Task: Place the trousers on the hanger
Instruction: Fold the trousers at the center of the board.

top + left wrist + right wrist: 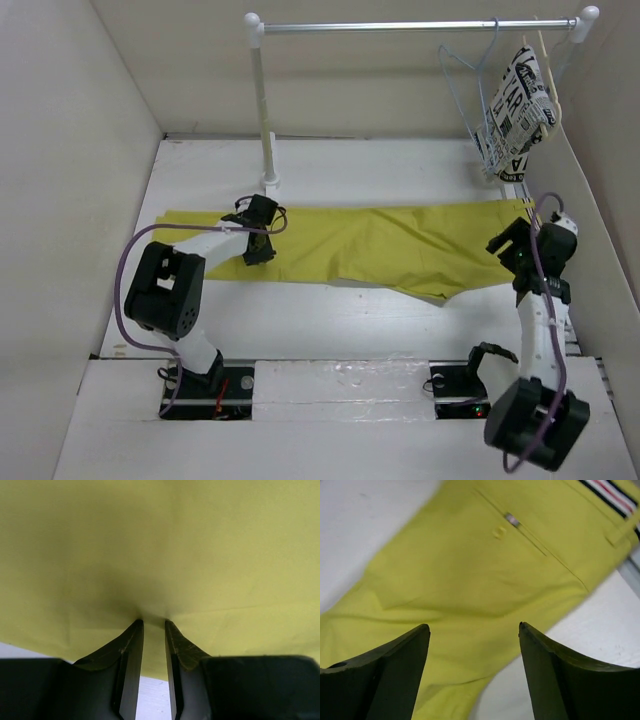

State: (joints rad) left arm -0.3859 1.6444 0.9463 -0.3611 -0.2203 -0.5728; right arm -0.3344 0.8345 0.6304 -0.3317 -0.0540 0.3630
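The trousers (380, 240) lie flat and spread lengthwise across the white table (400, 165), yellow-green, with the leg ends toward your left arm and the waist toward your right. From above, your left gripper (258, 238) sits low on the leg end, and its body hides the spot where it meets the cloth. The left wrist camera is almost filled by the fabric (200, 555). There the left gripper (152, 624) is slightly open, with its two dark fingers (132, 645) drawn to a thin slit and the cloth puckered and shadowed at their tips, but it does not hold the trousers yet. Whether any fabric lies between the tips is hard to make out. A sliver of table shows at the bottom edge, and the hems fall outside that view. Your right gripper (505, 245) hovers at the waist end, near the right edge of the table. In its own camera the right gripper (475, 630) is released, with fingers (395, 670) wide apart above the seat of the trousers (470, 570), not touching it. You can see a back pocket (530, 535) with a button (499, 531), while the striped waistband (612, 495) is cut off at the top right corner. The hanger (465, 75) — thin and light blue — hangs from the rail (400, 27) at the far right, well apart from the trousers. Its lower right part is hidden behind a black-and-white printed cloth (520, 110), which hangs on a pale wooden hanger (545, 55) just beside it.
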